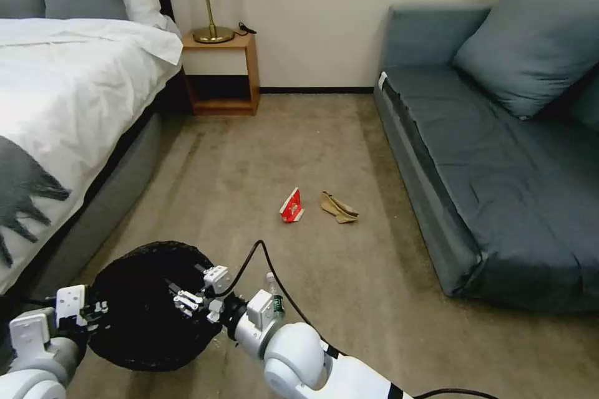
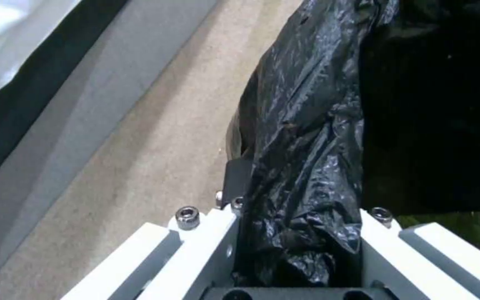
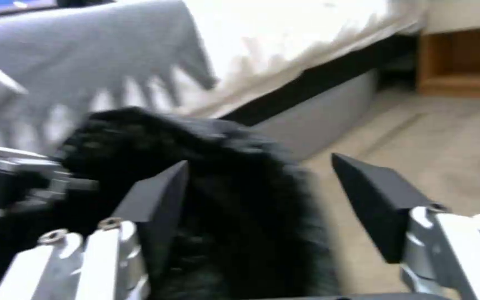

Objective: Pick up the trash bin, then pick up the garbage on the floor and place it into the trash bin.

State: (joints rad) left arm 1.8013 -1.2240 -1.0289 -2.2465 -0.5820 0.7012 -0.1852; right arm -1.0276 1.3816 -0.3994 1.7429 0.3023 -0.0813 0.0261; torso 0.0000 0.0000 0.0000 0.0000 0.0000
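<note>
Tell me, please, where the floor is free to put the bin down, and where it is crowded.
Free: the carpet between the bed and the sofa, up to the nightstand. Also the strip before the sofa's near end. Crowded: mid-floor, where the red packet and tan paper lie, and by the right gripper, beside the bottle.

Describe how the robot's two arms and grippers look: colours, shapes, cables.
Both arms are glossy white with rounded joint housings and blocky white wrist modules. The right arm has a black band and a black cable looping up over its wrist. The right gripper has white-silver finger links with hex screws and wedge-shaped black fingertips. The left gripper has similar white links and screws.
</note>
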